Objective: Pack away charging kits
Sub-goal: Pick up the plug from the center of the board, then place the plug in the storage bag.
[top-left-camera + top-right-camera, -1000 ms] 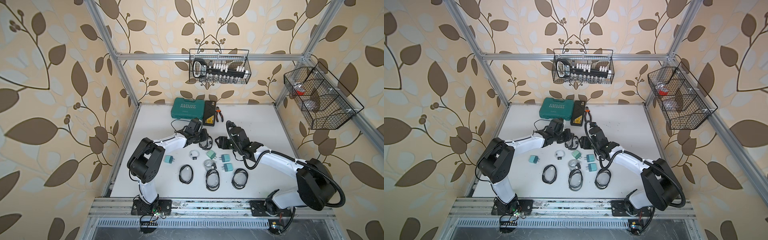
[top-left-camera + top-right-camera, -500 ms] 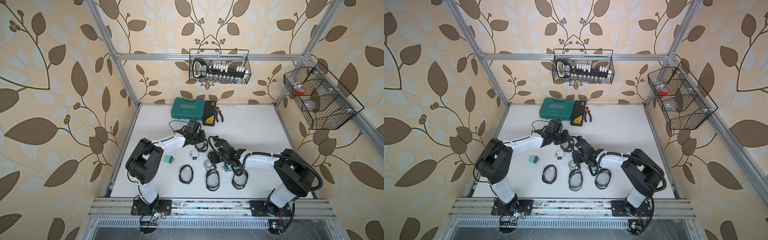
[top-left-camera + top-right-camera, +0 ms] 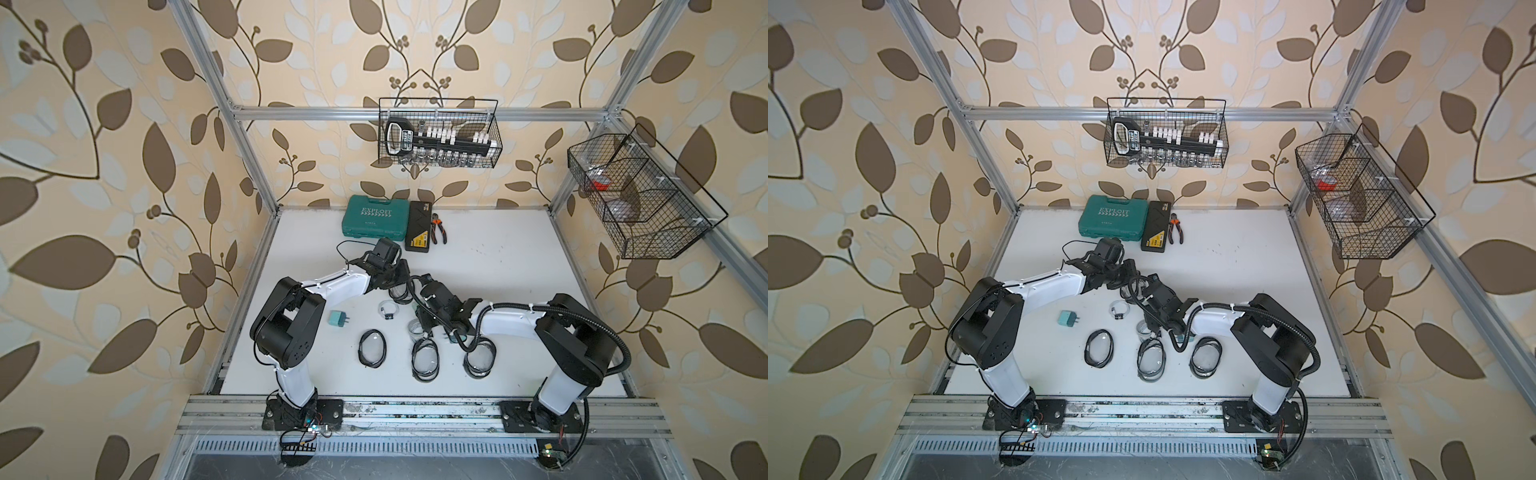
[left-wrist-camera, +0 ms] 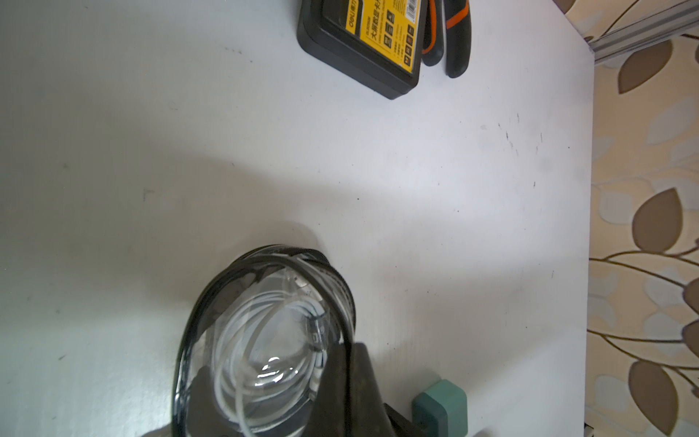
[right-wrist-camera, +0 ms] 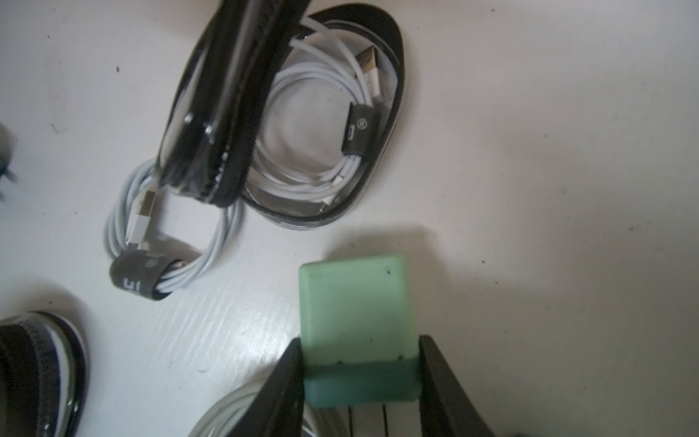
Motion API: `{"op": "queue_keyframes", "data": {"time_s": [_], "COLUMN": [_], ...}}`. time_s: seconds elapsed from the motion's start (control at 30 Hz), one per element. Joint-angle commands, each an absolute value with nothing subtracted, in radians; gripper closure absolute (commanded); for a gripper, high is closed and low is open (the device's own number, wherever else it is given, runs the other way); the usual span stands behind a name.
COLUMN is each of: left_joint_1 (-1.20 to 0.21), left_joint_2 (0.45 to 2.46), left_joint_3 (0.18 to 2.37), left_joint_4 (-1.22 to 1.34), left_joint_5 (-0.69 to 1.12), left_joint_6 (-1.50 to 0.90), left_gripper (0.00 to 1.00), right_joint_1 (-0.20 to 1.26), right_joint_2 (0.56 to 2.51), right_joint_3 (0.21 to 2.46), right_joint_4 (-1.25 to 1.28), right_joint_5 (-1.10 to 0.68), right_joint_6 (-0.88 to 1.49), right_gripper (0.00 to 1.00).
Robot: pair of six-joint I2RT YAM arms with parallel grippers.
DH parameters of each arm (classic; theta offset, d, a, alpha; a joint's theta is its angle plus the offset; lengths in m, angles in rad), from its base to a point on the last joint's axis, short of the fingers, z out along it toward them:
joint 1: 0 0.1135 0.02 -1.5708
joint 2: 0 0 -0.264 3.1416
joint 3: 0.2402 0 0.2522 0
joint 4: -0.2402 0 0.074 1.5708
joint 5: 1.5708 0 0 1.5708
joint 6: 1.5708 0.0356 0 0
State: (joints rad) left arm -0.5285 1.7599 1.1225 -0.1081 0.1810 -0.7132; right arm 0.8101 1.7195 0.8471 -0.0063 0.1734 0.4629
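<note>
Packing under way, with no kit zipped shut as far as visible. Far left on the table (image 3: 498, 266): a teal plug adapter (image 3: 338, 320), loose and well apart from any pouch. Next along: a small coiled cable (image 3: 388, 311), unpacked, with an empty pouch (image 3: 372, 348) lying flat nearer the front edge. At centre: left gripper (image 3: 397, 282), fingers pinched together on the rim of the open pouch (image 4: 264, 340), flap held up. Inside: one white packed cable (image 5: 325, 125), nothing else in sight. Just beside it: a loose coil (image 5: 170, 234). Then right gripper (image 5: 359, 348), fingers pressed against both sides of a second adapter (image 5: 357, 302), near the open pouch; lifted or resting on the table, impossible to tell. Further right: a middle pouch (image 3: 424, 359) and an end pouch (image 3: 480, 358), flat, apparently empty. Judged left to do: this adapter into the held pouch, zip closed, then the remaining kits. Far right on the wall: a wire basket (image 3: 648, 199), contents too small to name.
</note>
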Motion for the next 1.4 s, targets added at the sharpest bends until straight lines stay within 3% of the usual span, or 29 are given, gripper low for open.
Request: {"op": "queue_keyframes", "data": {"time_s": [0.0, 0.3, 0.9, 1.13, 1.37], "left_joint_1": [-0.517, -0.516, -0.517, -0.517, -0.517], "left_joint_2": [1.702, 1.685, 1.720, 1.769, 1.759], "left_joint_3": [1.127, 1.112, 1.043, 1.031, 1.010], "left_joint_4": [-0.084, -0.017, 0.197, 0.279, 0.272], "left_joint_5": [0.214, 0.307, 0.424, 0.468, 0.439], "left_joint_6": [-0.701, -0.741, -0.823, -0.848, -0.875], "left_gripper": [1.00, 1.00, 1.00, 1.00, 1.00], "right_joint_1": [0.797, 0.667, 0.638, 0.638, 0.637], "right_joint_2": [1.669, 1.573, 1.721, 1.743, 1.761], "right_joint_3": [0.856, 0.859, 0.949, 0.944, 0.945], "right_joint_4": [-0.001, 0.051, 0.089, 0.139, 0.163], "right_joint_5": [0.175, 0.073, -0.017, -0.014, -0.002], "right_joint_6": [0.492, 0.599, 0.643, 0.640, 0.644], "right_gripper": [0.64, 0.76, 0.79, 0.76, 0.63]}}
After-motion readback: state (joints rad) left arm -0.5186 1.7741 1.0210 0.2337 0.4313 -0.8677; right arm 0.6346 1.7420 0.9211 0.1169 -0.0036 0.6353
